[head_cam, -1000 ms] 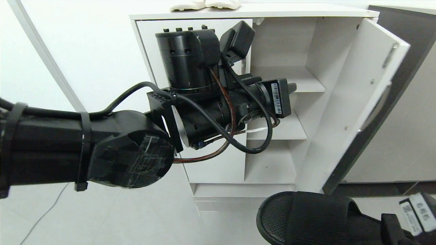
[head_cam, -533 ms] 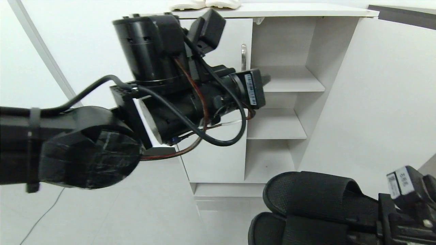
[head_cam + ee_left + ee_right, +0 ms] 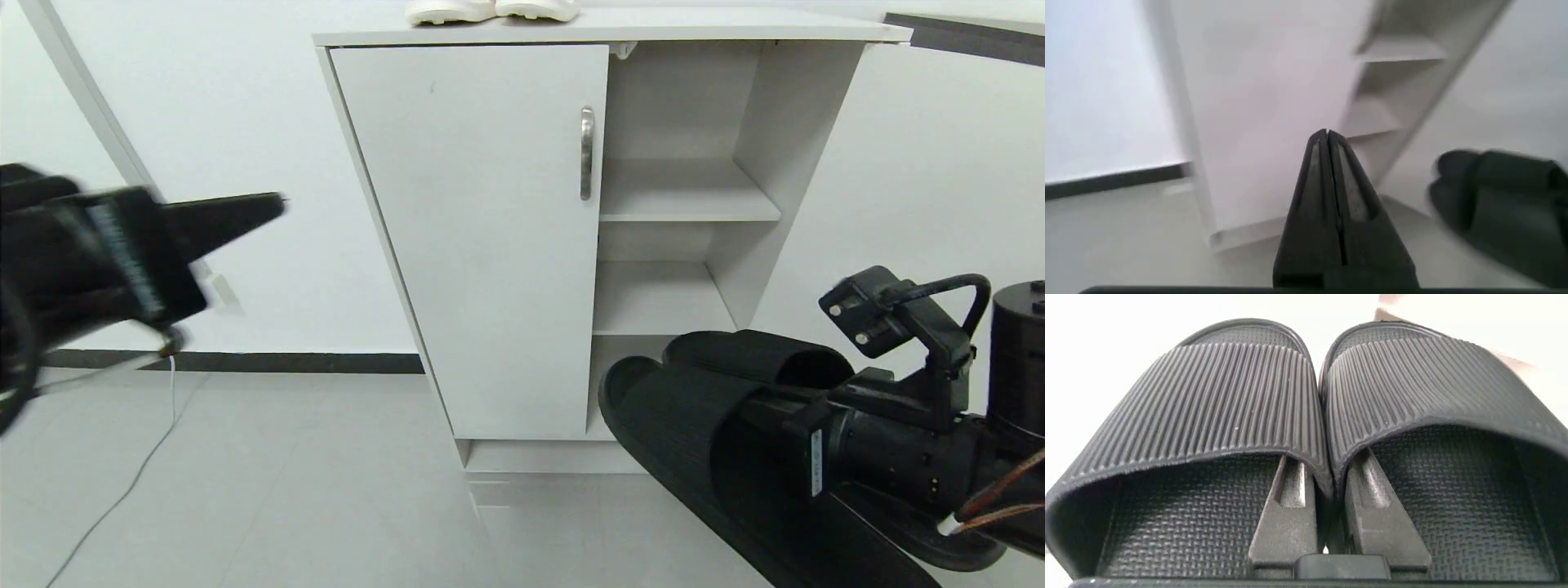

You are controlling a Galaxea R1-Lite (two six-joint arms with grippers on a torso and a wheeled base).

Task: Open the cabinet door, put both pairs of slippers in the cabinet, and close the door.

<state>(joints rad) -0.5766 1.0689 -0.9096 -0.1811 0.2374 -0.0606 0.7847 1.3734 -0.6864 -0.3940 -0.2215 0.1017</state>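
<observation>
Fingers of my left gripper (image 3: 271, 203) are pressed together, holding nothing, left of the cabinet (image 3: 473, 245). White slippers (image 3: 490, 10) sit on its top. My right gripper (image 3: 1328, 469) clamps the black slippers (image 3: 694, 400) together, just before the open shelves (image 3: 686, 204).

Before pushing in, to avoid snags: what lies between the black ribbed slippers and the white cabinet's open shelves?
Nothing; head view shows bare space between black ribbed slippers and open shelves.

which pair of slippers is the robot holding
The black pair, clamped in the right hand; the white pair sits on top of the cabinet.
</observation>
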